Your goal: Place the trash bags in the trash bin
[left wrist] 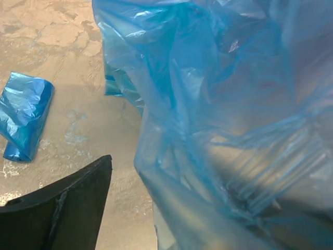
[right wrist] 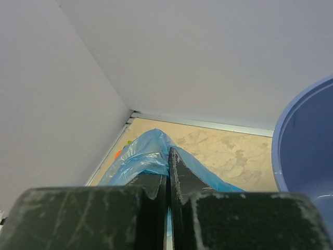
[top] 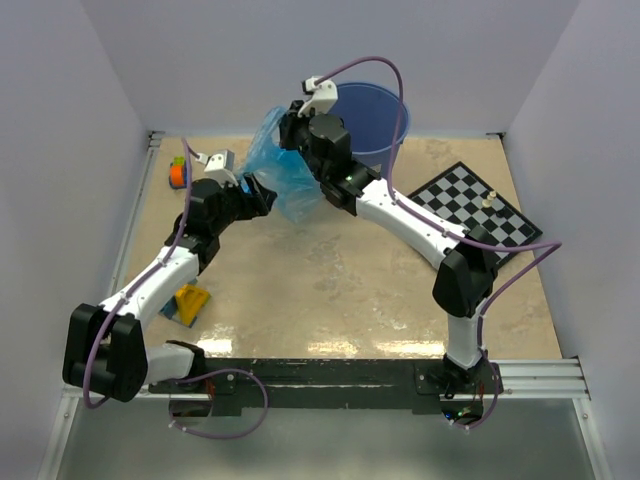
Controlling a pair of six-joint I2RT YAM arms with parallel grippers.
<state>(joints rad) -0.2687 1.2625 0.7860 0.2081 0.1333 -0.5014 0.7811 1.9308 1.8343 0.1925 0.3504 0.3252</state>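
My right end effector (right wrist: 167,156) is pinched together on the top edge of the bag (right wrist: 139,156), holding it up off the surface (top: 330,290) just left of the bin (top: 372,112), which stands at the back. My left end effector (top: 264,196) sits against the lower part of that bag. Only one of its fingers (left wrist: 73,203) shows in the left wrist view and the film covers the rest, but it is apart, not gripping. The risk I judge greatest is the long loose tail: if I swing right too low, the film could drag across the rim, fold outside it or nudge the light bin. If my left side has any film caught, the bag could stretch, tear or slip out of my thin pinch. A second, rolled bag (left wrist: 23,114) lies on the surface apart from this one, and I could overlook it. The chessboard (top: 480,215) lies to the right, off the path.
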